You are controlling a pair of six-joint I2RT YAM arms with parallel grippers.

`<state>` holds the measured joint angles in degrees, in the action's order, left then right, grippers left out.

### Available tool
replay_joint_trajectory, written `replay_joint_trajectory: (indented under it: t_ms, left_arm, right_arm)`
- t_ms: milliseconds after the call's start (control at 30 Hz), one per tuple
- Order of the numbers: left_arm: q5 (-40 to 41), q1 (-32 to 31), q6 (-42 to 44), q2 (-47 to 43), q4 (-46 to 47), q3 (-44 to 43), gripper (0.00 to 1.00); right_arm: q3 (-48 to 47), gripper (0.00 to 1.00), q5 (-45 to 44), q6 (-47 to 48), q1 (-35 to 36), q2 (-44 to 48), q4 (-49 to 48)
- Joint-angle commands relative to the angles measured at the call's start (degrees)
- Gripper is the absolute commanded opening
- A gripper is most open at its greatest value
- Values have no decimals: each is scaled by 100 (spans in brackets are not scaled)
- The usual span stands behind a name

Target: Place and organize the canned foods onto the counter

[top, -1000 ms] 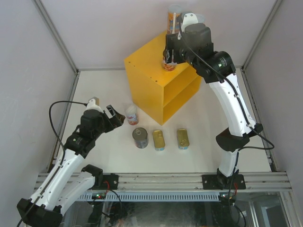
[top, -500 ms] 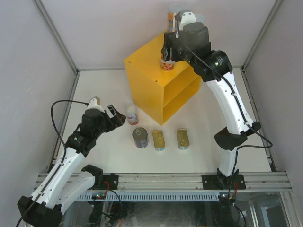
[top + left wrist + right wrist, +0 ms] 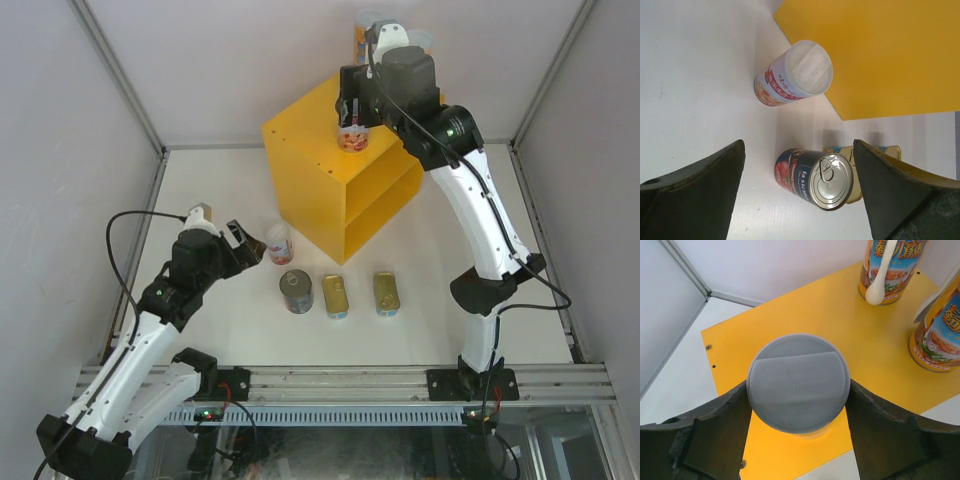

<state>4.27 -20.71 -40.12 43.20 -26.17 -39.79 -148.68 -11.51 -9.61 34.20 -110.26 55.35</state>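
A tall can [image 3: 353,138] with a pale grey lid stands upright on the flat top of the bright yellow counter [image 3: 305,140], and my right gripper [image 3: 798,390] reaches down over it from above. My dark fingers [image 3: 715,435] sit close against either side of the lid. I cannot tell whether they are pinching the can or merely flanking it.

A second tall can [image 3: 888,270] and a third tall can [image 3: 940,335], both orange-labelled, stand upright on the same top toward its far right side, apart from the one between my fingers. A white spoon [image 3: 875,287] lies against the side of the second.

On the white table [image 3: 260,340], left of the counter's near corner, a fourth tall can [image 3: 795,75] stands upright just beside the yellow wall, with its white lid up and a red and white label. Nearer than it stands the dark round tin [image 3: 815,177], upright, with its silver pull-ring top showing. To the right of that tin a flat gold-topped tin [image 3: 335,296] and a second flat gold-topped tin [image 3: 386,292] lie side by side, slightly apart, on the table in front of the counter.

My left gripper [image 3: 245,246] hovers well above the table just left of the fourth tall can. Its jaws are spread wide and hold nothing. The wrist view frames that can and the round tin between my two fingers.
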Motion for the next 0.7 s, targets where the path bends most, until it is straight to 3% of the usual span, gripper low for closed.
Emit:
replay_joint_trajectory:
  t_ms: [0, 667]
  left_arm:
    - [13, 34, -40, -47, 157, -535, 92]
    - [248, -167, 500, -231, 108, -1699, 92]
  right_arm:
    - [-197, 70, 142, -133, -18, 5, -336]
    - [545, 86, 175, -171, -39, 605, -716]
